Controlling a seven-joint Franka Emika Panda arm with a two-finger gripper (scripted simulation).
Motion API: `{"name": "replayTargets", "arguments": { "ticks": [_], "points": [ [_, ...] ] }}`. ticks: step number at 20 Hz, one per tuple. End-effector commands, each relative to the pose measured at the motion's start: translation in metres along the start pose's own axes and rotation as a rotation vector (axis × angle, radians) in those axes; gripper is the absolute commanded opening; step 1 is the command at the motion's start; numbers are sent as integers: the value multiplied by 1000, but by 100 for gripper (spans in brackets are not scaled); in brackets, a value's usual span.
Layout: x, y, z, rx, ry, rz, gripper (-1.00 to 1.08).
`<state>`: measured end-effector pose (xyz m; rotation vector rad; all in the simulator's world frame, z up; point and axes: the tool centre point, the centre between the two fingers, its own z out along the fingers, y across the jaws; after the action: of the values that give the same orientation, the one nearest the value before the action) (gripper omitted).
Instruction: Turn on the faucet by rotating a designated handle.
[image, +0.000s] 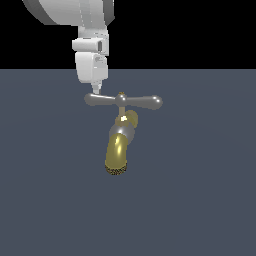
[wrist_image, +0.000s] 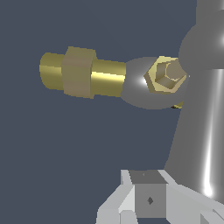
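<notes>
We see the end effector (image: 95, 91) poised on one bulb end of the handle (image: 123, 101), apparently placed to push it round; we cannot tell how wide it is open. The faucet (image: 119, 145) stands mid-worktop (image: 200, 200).

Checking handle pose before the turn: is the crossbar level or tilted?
Roughly level: the handle runs horizontally across the faucet in the exterior view, both bulb ends at similar height.

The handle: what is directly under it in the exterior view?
Under the handle, at its centre, the silver collar and the brass spout hang down to a dark speckled tip. The fingers meet its end on the exterior view's left; the contact itself is hidden.
</notes>
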<state>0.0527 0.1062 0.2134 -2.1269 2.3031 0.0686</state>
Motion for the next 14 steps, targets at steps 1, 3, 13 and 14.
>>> {"name": "replayTargets", "arguments": {
  "ticks": [1,3,13,14],
  "points": [
    [-2,-5,6,12,13,35,-100],
    [-4,-8,9,19,21,54,-100],
    [-6,-12,15,30,33,84,-100],
    [-6,-11,15,29,33,82,-100]
  ]
}}
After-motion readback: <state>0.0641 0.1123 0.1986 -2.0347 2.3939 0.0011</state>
